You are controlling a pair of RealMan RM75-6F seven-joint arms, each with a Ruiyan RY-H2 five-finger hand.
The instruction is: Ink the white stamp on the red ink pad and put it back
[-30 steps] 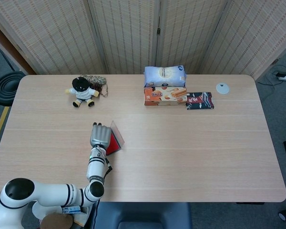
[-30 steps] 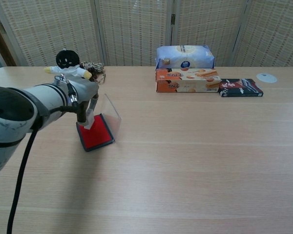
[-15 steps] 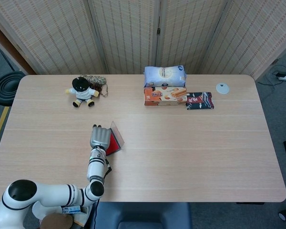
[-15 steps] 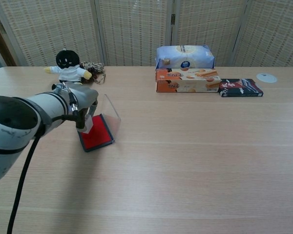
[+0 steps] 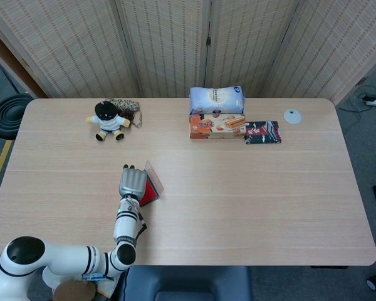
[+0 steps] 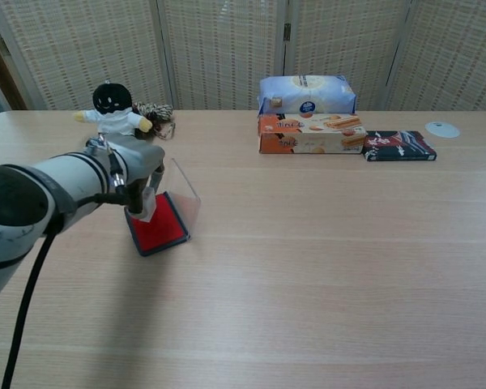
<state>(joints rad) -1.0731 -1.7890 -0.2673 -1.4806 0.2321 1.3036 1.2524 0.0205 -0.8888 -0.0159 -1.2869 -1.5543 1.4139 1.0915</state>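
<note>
Two packages, a pale blue bag (image 6: pixel 306 94) and an orange biscuit box (image 6: pixel 311 134), carry print too small to read. Left hand (image 6: pixel 135 166) grasps the white stamp (image 6: pixel 147 203) over the red ink pad (image 6: pixel 157 223), whose clear lid (image 6: pixel 185 190) stands open. Since the earlier frame the wrist has shifted slightly, the stamp staying above the pad's rear edge.

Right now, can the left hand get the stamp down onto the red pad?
Probably yes. The left hand holds the white stamp right over the far-left end of the red ink pad. The pad's clear lid stands open on the right side, so nothing seems to block the way down.
</note>
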